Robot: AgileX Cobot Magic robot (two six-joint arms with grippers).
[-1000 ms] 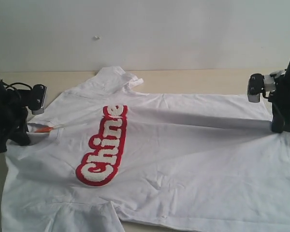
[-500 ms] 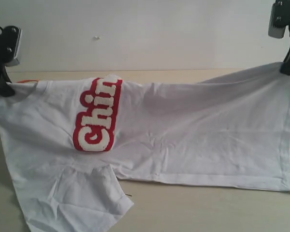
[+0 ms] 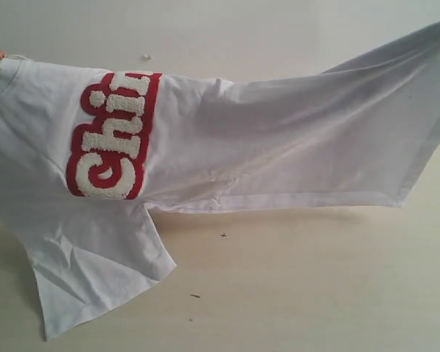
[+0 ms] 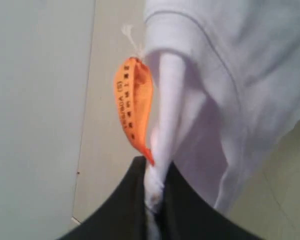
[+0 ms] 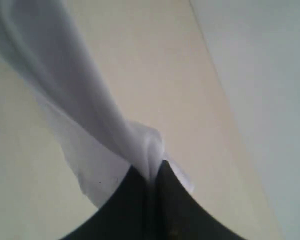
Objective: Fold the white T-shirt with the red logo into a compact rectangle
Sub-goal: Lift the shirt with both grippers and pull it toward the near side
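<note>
The white T-shirt (image 3: 279, 139) hangs stretched across the exterior view, held up at both top corners. Its red logo (image 3: 110, 136) runs down the chest at the left. One sleeve (image 3: 95, 271) droops onto the tabletop. My left gripper (image 4: 154, 182) is shut on a bunched fold of the white T-shirt (image 4: 225, 90) by the collar, right beside the orange neck tag (image 4: 135, 102). My right gripper (image 5: 151, 175) is shut on a pinch of the white T-shirt (image 5: 80, 105) at its hem end. Both grippers sit outside the exterior view, apart from a dark speck at the top right corner.
A beige tabletop (image 3: 301, 286) lies under the shirt, with small dark specks (image 3: 223, 235) on it. A pale wall (image 3: 279, 29) rises behind the table.
Both grippers have risen out of the exterior view, lifting the shirt off the table. The cloth went from lying flat to hanging, and the logo moved up and left.
</note>
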